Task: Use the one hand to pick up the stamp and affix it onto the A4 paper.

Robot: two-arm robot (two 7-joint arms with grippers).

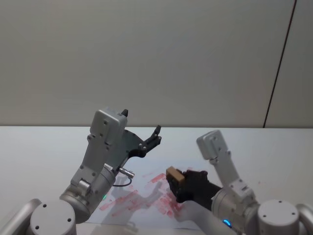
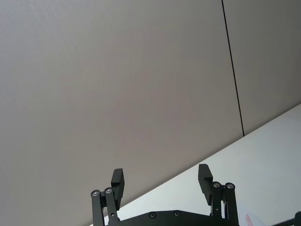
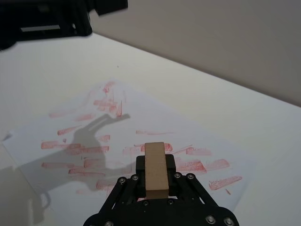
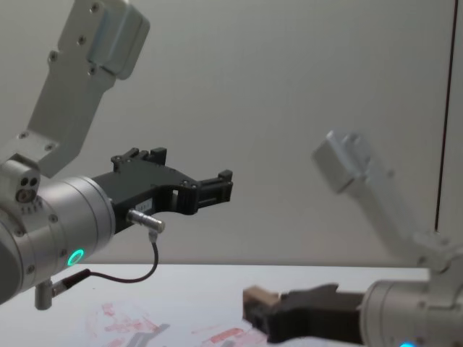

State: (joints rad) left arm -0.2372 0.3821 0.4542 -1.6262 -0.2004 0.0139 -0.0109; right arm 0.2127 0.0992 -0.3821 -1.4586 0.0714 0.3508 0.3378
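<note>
Pressing straight down, with no sideways drag, looks like what's called for at this step. Over on the left, the left hand (image 2: 160, 172) is held up high with its fingers spread wide apart and nothing between them. It's pointed at the wall (image 2: 117, 70) and isn't needed for the job, so it's probably best left parked up there out of the way.

In the middle, the paper (image 3: 141, 120) is lying flat on the desk (image 3: 188, 89). It's already covered in red prints (image 3: 89, 149), and a lot of them are smeared into streaks. That's taken as a hint that the block tends to get slid while it's down, or set down tilted.

On the right, the stamp (image 3: 155, 169) is clamped between the fingers of the right hand (image 3: 155, 164), one finger on each long side. It's held low over the near right part of the sheet. From the chest view it seems to be just off the paper rather than touching, though that can't be called for sure.

So, as a guess at doing it well:
- A bare white patch should be picked, since there's some toward the far edge of the sheet.
- The inked face should be squared flat to the paper before contact is made.
- It should be lowered slowly, pressed once, and lifted straight back up.
- The grip shouldn't be loosened partway, or the block could twist and another smear would be made.
</note>
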